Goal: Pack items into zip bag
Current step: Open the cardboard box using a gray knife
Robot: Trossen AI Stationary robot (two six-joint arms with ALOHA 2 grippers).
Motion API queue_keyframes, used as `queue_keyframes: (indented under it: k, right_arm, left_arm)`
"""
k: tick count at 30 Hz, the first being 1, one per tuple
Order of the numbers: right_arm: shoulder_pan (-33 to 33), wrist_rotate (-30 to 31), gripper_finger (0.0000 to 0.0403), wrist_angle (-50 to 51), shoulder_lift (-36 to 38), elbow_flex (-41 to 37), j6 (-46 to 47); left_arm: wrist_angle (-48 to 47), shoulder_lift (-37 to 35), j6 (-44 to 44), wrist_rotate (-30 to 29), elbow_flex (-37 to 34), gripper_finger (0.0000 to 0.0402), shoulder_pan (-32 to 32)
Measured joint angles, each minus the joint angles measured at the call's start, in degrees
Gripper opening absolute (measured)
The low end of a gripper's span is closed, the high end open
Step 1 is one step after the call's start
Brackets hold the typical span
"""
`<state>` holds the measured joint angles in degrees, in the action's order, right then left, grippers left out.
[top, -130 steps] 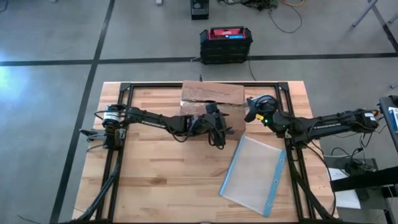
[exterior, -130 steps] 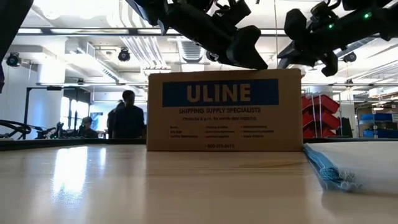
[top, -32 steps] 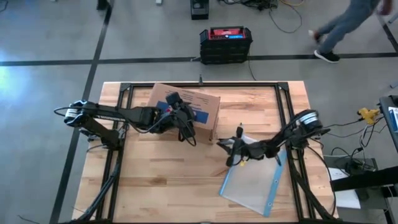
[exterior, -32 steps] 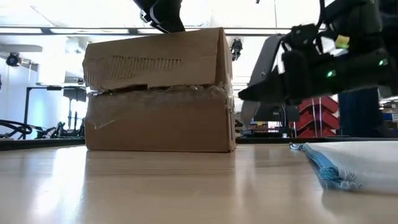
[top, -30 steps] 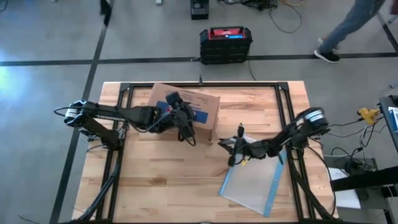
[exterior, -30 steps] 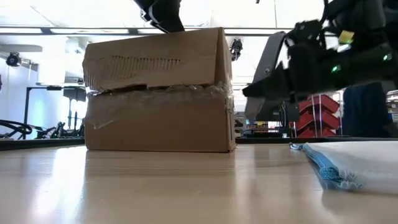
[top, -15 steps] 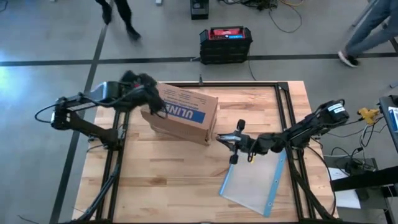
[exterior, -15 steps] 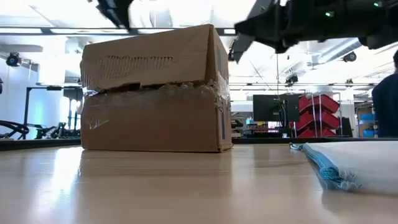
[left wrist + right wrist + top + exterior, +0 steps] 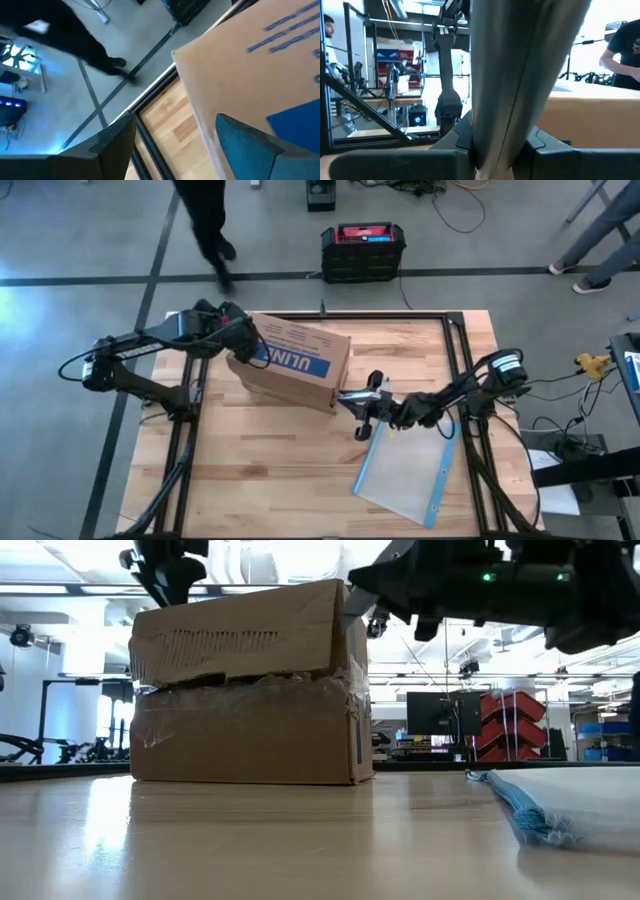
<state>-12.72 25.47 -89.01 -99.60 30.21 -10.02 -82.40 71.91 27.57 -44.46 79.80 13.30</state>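
White "ULINE" lettering is showing on the blue panel of the brown cardboard box [image 9: 295, 362]; nothing else is reading clearly.

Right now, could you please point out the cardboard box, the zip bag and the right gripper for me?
cardboard box [image 9: 300, 358]: high view, its blue printed top.
zip bag [image 9: 405, 470]: high view, middle of the clear sheet.
right gripper [image 9: 362, 405]: high view, between its fingertips.

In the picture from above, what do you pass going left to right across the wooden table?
Left gripper → ULINE cardboard box → right gripper → zip bag.
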Motion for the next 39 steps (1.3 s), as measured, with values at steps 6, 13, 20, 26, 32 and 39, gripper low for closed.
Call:
queue_keyframes:
  k: [6, 13, 20, 26, 32, 39]
  right_arm:
    - [1.19, 0.10, 0.0056, 0.14, -4.77, 2.01, 0.18]
    - [1.32, 1.73, 0.0056, 0.61, -8.26, 1.19, 2.96]
    - [1.25, 2.11, 0.0056, 8.22, -8.55, 0.26, 7.58]
    - [1.24, 2.11, 0.0056, 15.38, -2.52, -2.96, 10.08]
    - [0.30, -0.10, 0.0056, 24.85, 9.68, -4.50, 6.49]
    - [-2.49, -4.06, 0.0056, 46.26, 25.45, -1.76, 2.90]
  left_arm:
    - [0.11, -0.81, 0.26, -0.07, -2.72, 0.0258, -0.08]
    - [1.89, -1.99, 0.64, -2.51, -6.44, 0.0258, -0.11]
    - [3.47, -2.39, 0.71, -4.15, -8.31, 0.0258, -0.09]
    - [6.37, -2.77, 0.57, -4.21, -10.58, 0.0258, -0.27]
    - [15.18, -2.31, 0.26, 2.87, -11.30, 0.0258, -2.46]
    - [27.00, 0.24, -6.20, 14.58, -7.67, 0.0246, -6.02]
